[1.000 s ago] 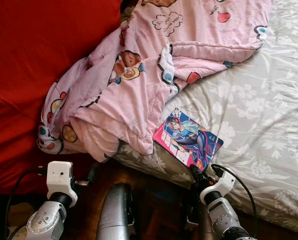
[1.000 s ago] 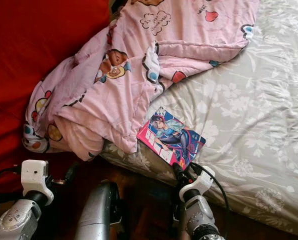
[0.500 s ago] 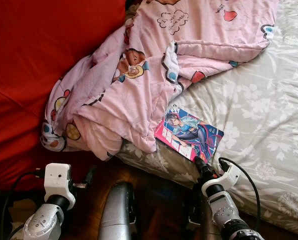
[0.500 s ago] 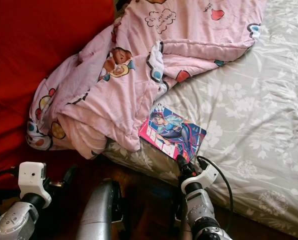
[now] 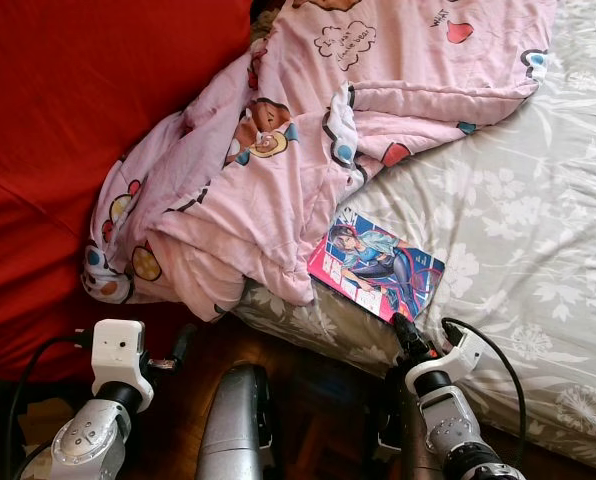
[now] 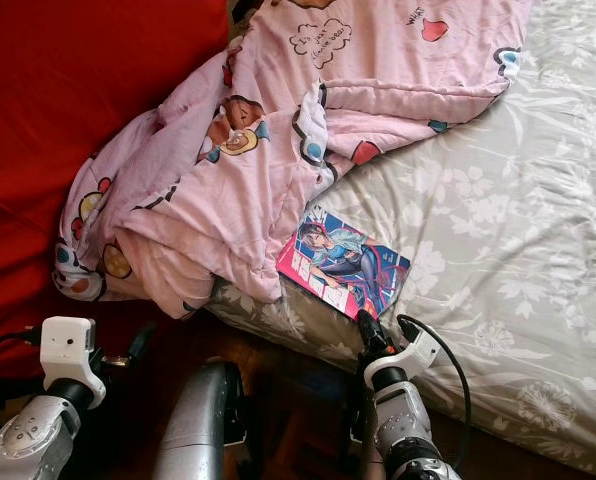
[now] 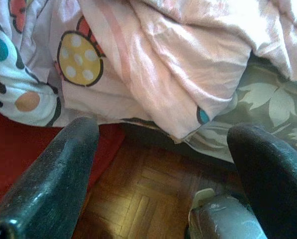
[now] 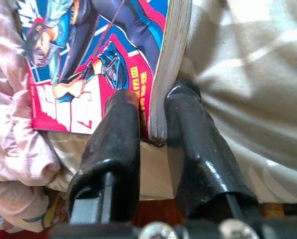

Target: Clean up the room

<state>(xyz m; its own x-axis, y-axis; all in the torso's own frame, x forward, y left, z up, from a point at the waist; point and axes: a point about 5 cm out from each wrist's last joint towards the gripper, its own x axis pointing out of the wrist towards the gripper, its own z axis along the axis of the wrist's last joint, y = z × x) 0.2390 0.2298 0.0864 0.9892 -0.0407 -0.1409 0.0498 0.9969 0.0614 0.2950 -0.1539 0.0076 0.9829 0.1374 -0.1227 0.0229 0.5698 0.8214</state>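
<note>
On the floral bedsheet point(image 5: 518, 220), beside the pink cartoon quilt point(image 5: 308, 140), lies a manga book point(image 5: 376, 265) — its near corner pinched between the right gripper point(image 8: 151, 124) fingers, narrow. The left gripper point(image 7: 163, 149) — spread wide — hangs farther off.

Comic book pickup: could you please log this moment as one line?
right gripper: shut on comic book corner | bed edge | left gripper: open, idle

Floral grey bed point(image 5: 518, 230), red backdrop point(image 5: 68, 120), parquet floor point(image 7: 143, 199)
</note>
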